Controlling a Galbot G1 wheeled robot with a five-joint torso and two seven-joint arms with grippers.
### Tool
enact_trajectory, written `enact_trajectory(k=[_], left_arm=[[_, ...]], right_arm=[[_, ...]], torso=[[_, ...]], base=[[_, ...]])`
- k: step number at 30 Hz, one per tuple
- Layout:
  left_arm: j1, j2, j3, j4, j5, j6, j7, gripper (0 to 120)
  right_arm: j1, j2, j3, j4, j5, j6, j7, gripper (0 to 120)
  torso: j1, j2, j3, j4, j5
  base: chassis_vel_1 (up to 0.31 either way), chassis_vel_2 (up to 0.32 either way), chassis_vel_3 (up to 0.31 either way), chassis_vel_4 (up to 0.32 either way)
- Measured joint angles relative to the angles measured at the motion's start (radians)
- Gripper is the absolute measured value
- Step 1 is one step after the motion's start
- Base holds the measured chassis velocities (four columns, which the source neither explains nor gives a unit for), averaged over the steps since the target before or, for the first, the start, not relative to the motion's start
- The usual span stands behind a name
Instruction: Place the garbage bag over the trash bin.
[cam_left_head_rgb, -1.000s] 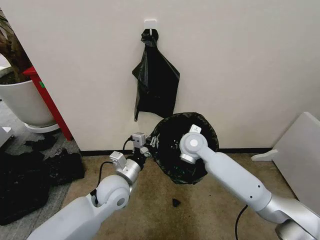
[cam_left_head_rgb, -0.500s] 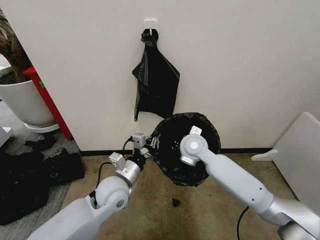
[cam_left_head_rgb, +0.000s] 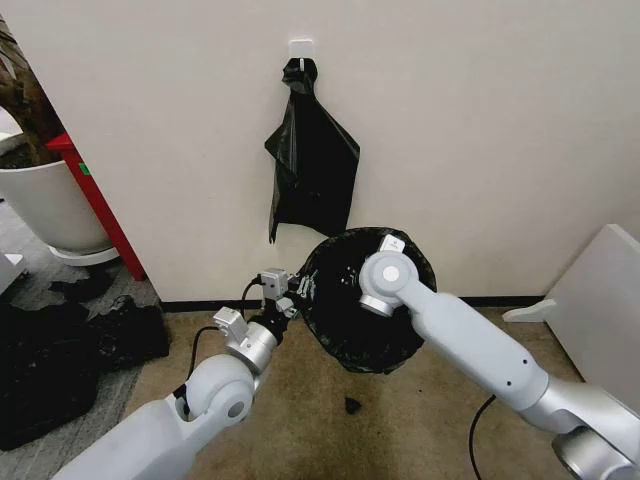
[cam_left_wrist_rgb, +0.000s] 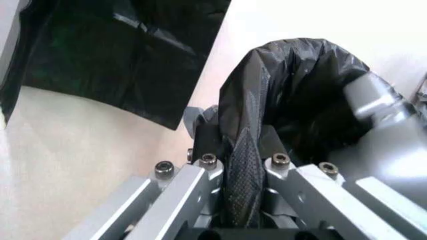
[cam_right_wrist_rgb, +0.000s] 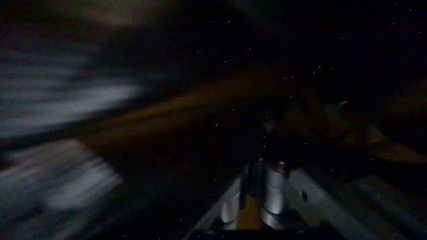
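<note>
Currently my left gripper is pinched on a fold of the thin glossy black plastic garbage bag, at the bag's mouth edge on my left side; in the left wrist view the crinkled film runs straight between the two closed fingers. The bag's mouth is spread into a wide round opening, tilted toward me, held up off the brown carpet floor just in front of the beige wall. My right arm reaches into that opening from the right, wrist sitting at the upper part of the mouth; the right gripper is inside the bag, and the right wrist view is dark and smeared, so I cannot tell how its fingers stand. The trash bin itself I can't make out; black film covers that whole spot. Above the bag, a narrower black sack with a knotted top hangs from a white wall hook, apart from the bag I hold. Far left: large white planter, red panel leaning beside it, bulky matte black bundles on the floor. A small black scrap lies on the carpet below the bag. White board at far right.
</note>
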Motion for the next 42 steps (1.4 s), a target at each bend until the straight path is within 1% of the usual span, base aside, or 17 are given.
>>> enact_trajectory(k=[5,9,13,14,17,19,28,31,34,38,42], left_arm=[[0.0,0.004,0.0,-0.01,-0.001,0.0,0.01,4],[0.0,0.004,0.0,-0.011,-0.001,0.0,0.012,4],[-0.003,0.0,-0.003,-0.001,-0.001,0.0,0.013,4],[-0.003,0.0,-0.003,-0.001,-0.001,0.0,0.013,4],[0.001,-0.005,-0.007,0.01,0.001,0.0,0.013,4],[0.003,-0.008,-0.008,0.011,0.002,0.0,0.013,4],[-0.017,-0.006,-0.008,0.01,-0.008,0.0,0.007,4],[-0.021,-0.005,-0.008,0.01,-0.01,0.0,0.006,4],[-0.022,-0.005,-0.008,0.011,-0.01,0.0,0.007,4],[-0.021,-0.009,-0.008,0.018,-0.01,0.001,0.009,4],[-0.022,-0.013,-0.003,0.018,-0.01,0.001,0.009,4]], right_arm=[[-0.012,0.011,0.007,-0.033,-0.023,-0.003,-0.019,0],[-0.013,0.013,0.006,-0.034,-0.023,-0.003,-0.019,0],[-0.005,-0.006,-0.005,0.038,0.003,0.004,0.004,0],[-0.005,-0.006,-0.005,0.038,0.003,0.004,0.004,0],[0.006,-0.03,-0.029,0.119,0.047,0.014,0.031,0],[0.003,-0.034,-0.044,0.136,0.055,0.015,0.035,0],[-0.055,-0.014,-0.095,0.101,0.018,0.014,0.037,0],[-0.057,-0.016,-0.104,0.116,0.011,0.019,0.042,0],[-0.052,-0.02,-0.101,0.131,0.011,0.021,0.046,0],[0.006,-0.04,-0.076,0.178,0.035,0.026,0.059,0],[0.022,-0.04,-0.067,0.148,0.033,0.018,0.049,0]], torso=[[0.0,0.0,0.0,0.0,0.0],[0.0,0.0,0.0,0.0,-0.0001],[0.0,0.0,0.0,-0.0001,-0.0001],[0.0,0.0,0.0,-0.0001,-0.0001],[0.0,0.0,0.0,0.0,-0.0002],[0.0,0.0,0.0,0.0,-0.0003],[0.0,0.0,0.0,0.0,-0.0001],[0.0,0.0,0.0,0.0,0.0],[0.0,0.0,0.0,-0.0001,0.0001],[0.0,0.0,0.0,0.0,-0.0001],[0.0,0.0,0.0,0.0,-0.0003]], base=[[0.0,0.0,0.0,0.0],[0.0,0.0,0.0,0.0],[0.0,0.0,0.0,0.0],[0.0,0.0,0.0,0.0],[0.0,0.0,0.0,0.0],[0.0,0.0,0.0,0.0],[0.0,0.0,0.0,0.0],[0.0,0.0,0.0,0.0],[0.0,0.0,0.0,0.0],[0.0,0.0,0.0,0.0],[0.0,0.0,0.0,0.0]])
